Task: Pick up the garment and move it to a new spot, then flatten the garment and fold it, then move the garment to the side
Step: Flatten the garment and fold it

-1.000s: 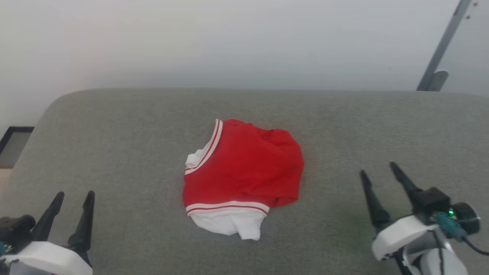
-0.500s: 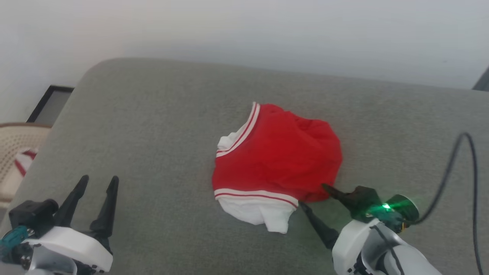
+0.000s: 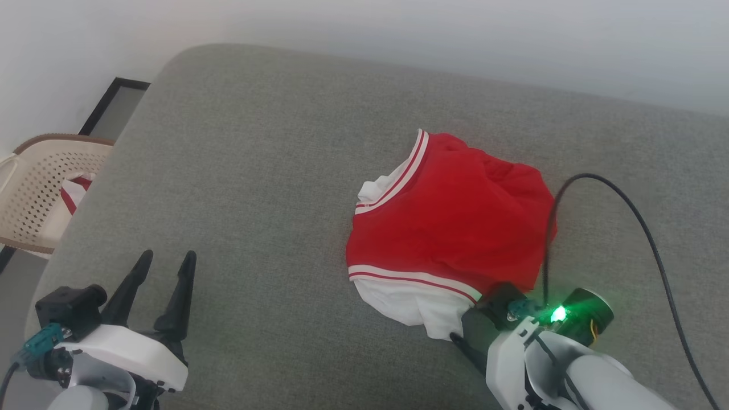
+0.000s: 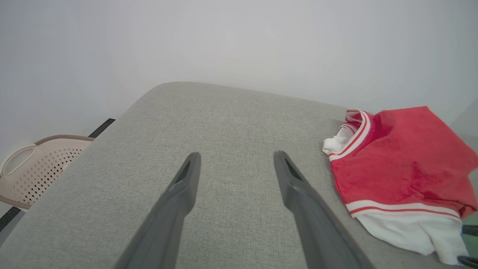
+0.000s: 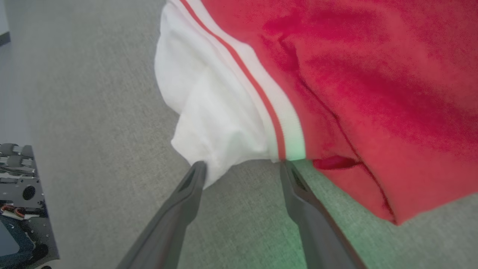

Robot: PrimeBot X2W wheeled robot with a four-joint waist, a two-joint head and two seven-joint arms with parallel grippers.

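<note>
None of the task looks done yet: the red T-shirt (image 3: 450,222) lies bunched in a loose heap on the grey upholstered surface (image 3: 256,171). It is neither lifted, flattened nor folded, so the pick-up, the move to a new spot, the flattening, the folding and the final shift aside all remain. The right tool (image 5: 242,165) is at the shirt's near edge, jaws spread wide and holding nothing. Its two fingertips sit either side of the hanging white sleeve (image 5: 209,112), one at the sleeve's tip and the other at the striped trim, apparently just touching the cloth. The left tool (image 3: 169,254), equally wide open and empty, is well apart from the shirt on its left side. In my judgement the first grasp is about to be made.
</note>
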